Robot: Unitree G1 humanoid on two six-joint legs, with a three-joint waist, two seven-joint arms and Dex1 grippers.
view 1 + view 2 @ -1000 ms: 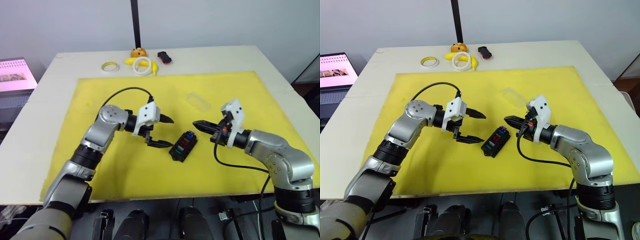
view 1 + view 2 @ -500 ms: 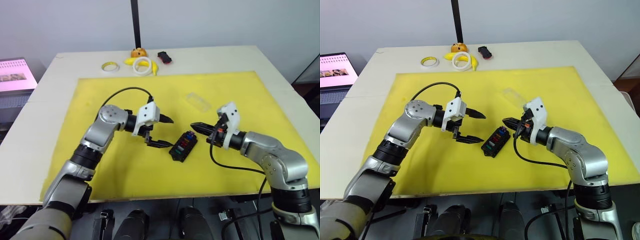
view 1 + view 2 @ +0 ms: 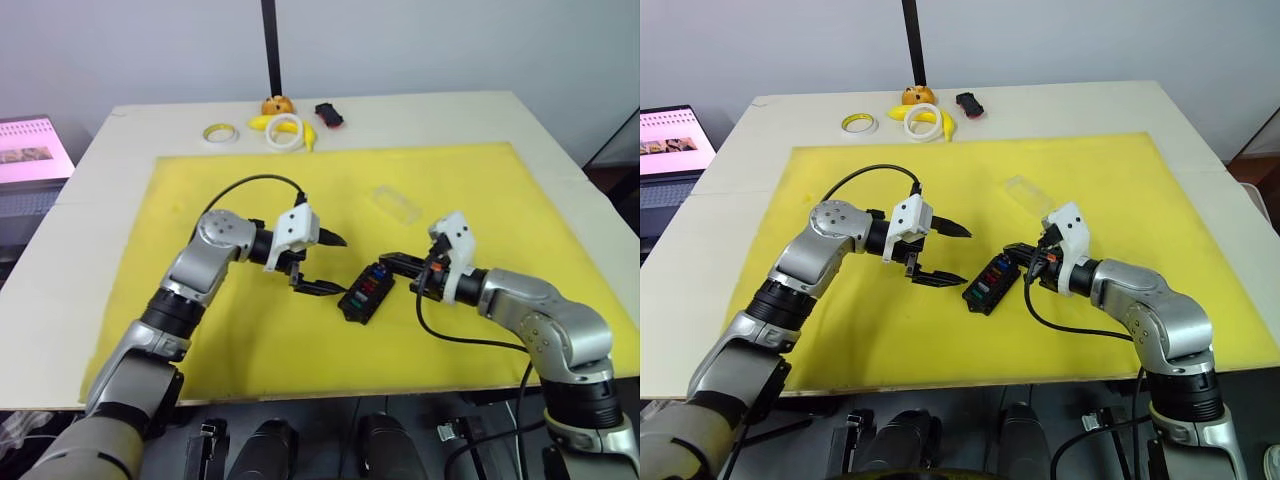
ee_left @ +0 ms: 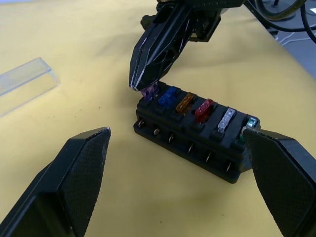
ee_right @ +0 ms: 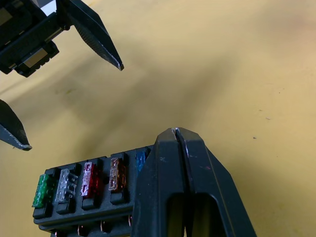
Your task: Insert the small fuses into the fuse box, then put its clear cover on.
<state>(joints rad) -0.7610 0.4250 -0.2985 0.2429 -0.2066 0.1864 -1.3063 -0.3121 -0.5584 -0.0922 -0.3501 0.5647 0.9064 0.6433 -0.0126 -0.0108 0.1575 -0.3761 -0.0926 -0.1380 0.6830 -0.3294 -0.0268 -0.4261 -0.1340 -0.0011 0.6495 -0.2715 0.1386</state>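
**Right jaws pressed on the purple fuse at the box's end**

The fuse box lies on the yellow mat near the middle of the counter, set slantwise, its far end pointing right. Six fuses stand in a row along its top: green at the near end, then grey, red, orange, blue and purple at the far end.

The right gripper comes in from the right with its jaws closed, fingers pressed together tip to tip. In the left wrist view the tips rest on the purple fuse. Whether they pinch it or only press on it I cannot tell.

The left gripper hangs just left of the box with its jaws wide open and nothing between them. One finger points over the mat on the far side, and the other lies low, close to the box's near left side. It is apart from the box.

Farther off and to the right, the cover lies flat on the mat, well apart from the box.

At the far edge of the counter, beyond the mat, are a tape ring, a white ring on a banana, an orange fruit and a toy car. A laptop screen shows at the far left, off the counter.
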